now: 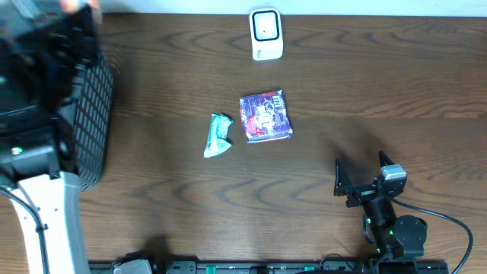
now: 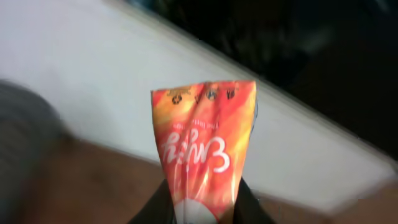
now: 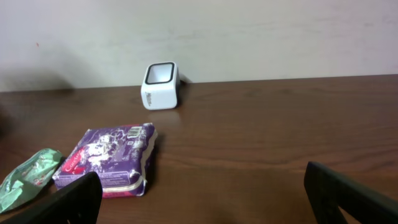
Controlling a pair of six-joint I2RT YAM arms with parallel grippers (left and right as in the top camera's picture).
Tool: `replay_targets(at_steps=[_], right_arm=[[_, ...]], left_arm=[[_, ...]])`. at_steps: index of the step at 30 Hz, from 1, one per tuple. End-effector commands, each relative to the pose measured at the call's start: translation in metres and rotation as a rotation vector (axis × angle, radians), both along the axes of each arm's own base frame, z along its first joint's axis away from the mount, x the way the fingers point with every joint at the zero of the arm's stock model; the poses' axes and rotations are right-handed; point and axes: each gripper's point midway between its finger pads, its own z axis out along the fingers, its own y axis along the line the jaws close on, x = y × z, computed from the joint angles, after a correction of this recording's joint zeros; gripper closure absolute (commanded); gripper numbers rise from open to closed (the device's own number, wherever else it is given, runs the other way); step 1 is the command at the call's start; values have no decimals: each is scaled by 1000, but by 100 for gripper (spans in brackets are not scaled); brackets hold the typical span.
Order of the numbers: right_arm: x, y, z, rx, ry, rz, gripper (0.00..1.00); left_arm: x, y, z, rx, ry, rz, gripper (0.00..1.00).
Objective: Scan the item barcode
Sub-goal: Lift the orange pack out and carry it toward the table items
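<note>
- Heads up: your left claw [image 2: 202, 208] is mostly cut off at the bottom of its own wrist view. You only get two dark finger stubs, and the background is smeared with blur.
- From overhead, that arm is just a dark smudge in the top left corner above the grey basket [image 1: 91, 114]. I can't make out the claw or what it's carrying from there.
- The left wrist view fills that in. The claw is pinching the orange packet [image 2: 205, 143], which sticks straight out ahead of the fingers and hides what's right behind it.
- The packet is glossy, orange fading to yellow. It has white script lettering that reads upside down and a row of tiny marks along the far sealed edge. I can't pick out a barcode on it.
- Your right claw [image 1: 364, 173] is spread wide, low over the wood table [image 1: 190, 61].
- The right wrist view gives you the side-on look that overhead doesn't. The white scanner [image 3: 160, 86] sits well ahead of that claw and a bit left, by the wall.
- The purple pack [image 3: 109, 158] is nearer, ahead-left. The green wrapper [image 3: 28, 177] is just left of the pack, clipped by the frame edge and partly behind a finger.
</note>
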Motion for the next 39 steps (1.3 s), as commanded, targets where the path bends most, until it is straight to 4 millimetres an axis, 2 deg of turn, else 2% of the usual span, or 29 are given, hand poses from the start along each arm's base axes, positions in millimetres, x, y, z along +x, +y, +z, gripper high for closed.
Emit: replay_targets(at_steps=[1,6,15,19,22,25,29,39], right_arm=[[0,-1,-1,-13,-3,-4,1],[0,-1,-1,-13,-3,-5,1],[0,-1,-1,-13,-3,-4,1],[0,-1,-1,-13,-3,-4,1],[0,-1,-1,-13,-3,-4,1],[0,-1,-1,-13,-3,-4,1],[0,-1,-1,-13,-3,-4,1],[0,-1,-1,-13,-3,-4,1]], left_arm=[[-7,-61,-27,-37,130,-174,93],[-11,-102,-83,14,323,-289,93],[-2,-121,-211,144,748,-203,93],[-5,-136,-259,177,894,-237,93],[-10,-142,-287,193,982,-254,93],[-13,-141,-309,207,1054,-251,93],[-17,-125,-329,274,1124,-180,93],[-33,-119,-343,294,1198,-172,92]])
